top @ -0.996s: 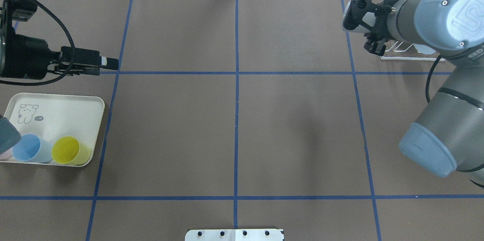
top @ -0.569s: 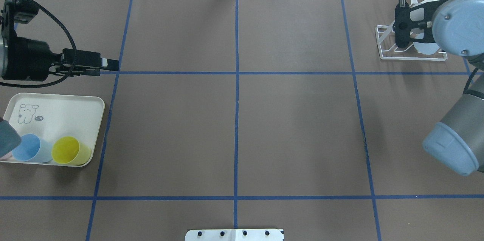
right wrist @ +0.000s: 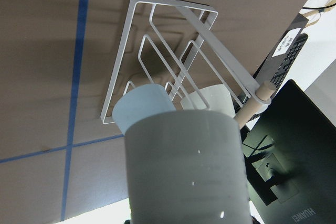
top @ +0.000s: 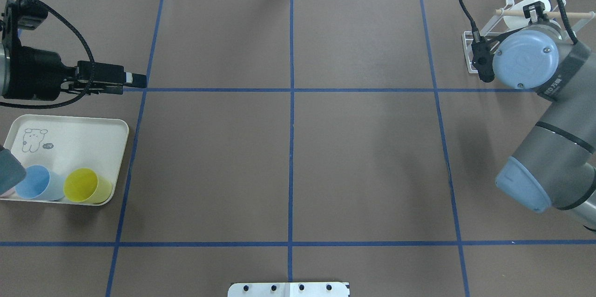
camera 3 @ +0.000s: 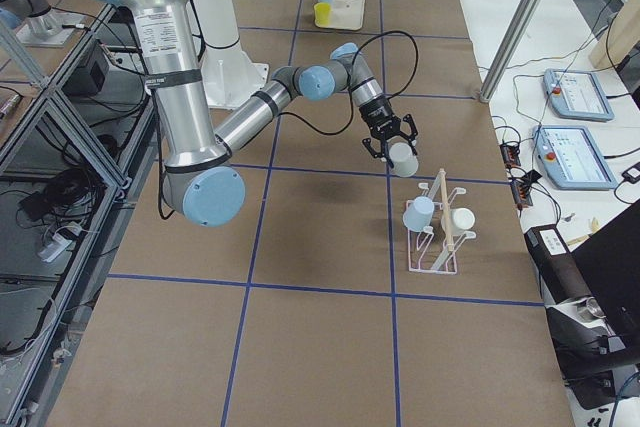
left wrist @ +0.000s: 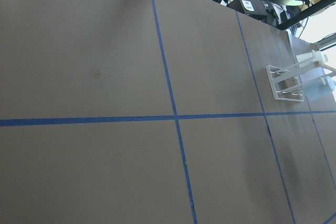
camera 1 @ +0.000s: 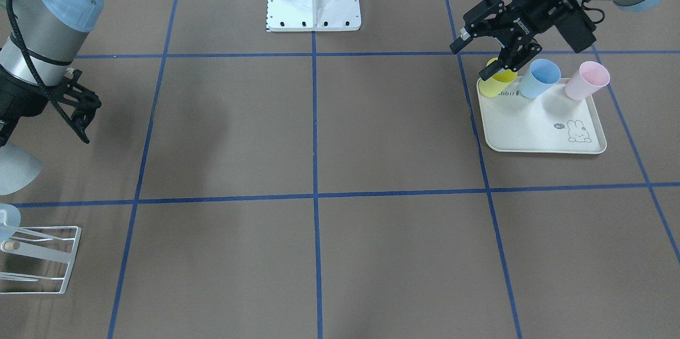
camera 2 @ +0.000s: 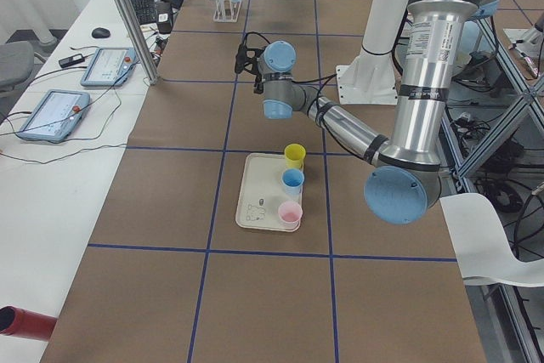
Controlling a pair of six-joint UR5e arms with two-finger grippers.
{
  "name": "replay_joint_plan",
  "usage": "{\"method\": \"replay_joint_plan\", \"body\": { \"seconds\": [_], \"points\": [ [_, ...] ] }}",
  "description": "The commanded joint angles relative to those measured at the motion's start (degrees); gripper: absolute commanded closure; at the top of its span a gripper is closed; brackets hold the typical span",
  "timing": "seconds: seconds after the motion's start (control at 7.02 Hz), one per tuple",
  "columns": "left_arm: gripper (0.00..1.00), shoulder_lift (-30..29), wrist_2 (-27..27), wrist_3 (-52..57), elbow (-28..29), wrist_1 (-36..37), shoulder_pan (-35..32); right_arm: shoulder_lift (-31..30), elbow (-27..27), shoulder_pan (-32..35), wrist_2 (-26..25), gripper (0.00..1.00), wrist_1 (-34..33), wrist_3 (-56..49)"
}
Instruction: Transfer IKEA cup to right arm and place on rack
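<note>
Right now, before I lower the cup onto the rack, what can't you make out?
Right claw: overhead, hidden under its own wrist; wrist view, the grey cup it holds covers it.
Rack: overhead, partly covered by the right arm; front-facing, cut by the left edge.
Pink cup: overhead, almost wholly behind the left arm.

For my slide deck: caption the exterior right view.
Right claw holds a grey cup just short of the white rack, which bears two cups.
</note>
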Motion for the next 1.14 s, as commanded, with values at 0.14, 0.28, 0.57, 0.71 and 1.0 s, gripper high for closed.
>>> {"method": "replay_joint_plan", "body": {
  "seconds": [0.14,0.28,0.57,0.71,1.0],
  "points": [
    [0.0,0.01,0.09,0.0,-0.14,-0.09,-0.09,-0.09,-3.5,0.12,-1.65,1.0,6.93,-5.5],
    [0.0,0.1,0.09,0.0,-0.14,-0.09,-0.09,-0.01,-3.86,0.47,-1.57,1.0,7.74,-5.71],
    [0.0,0.36,0.61,0.0,-0.14,-0.09,0.0,-0.01,-4.03,1.52,-1.57,1.0,7.92,-6.67],
    [0.0,0.36,1.83,0.0,-0.22,-0.09,0.09,-0.01,-4.12,1.79,-1.48,1.0,7.92,-6.85],
    [0.0,0.54,2.02,0.0,-0.23,-0.18,0.09,0.08,-5.69,1.97,-1.57,1.0,8.45,-7.29]
  ]
}}
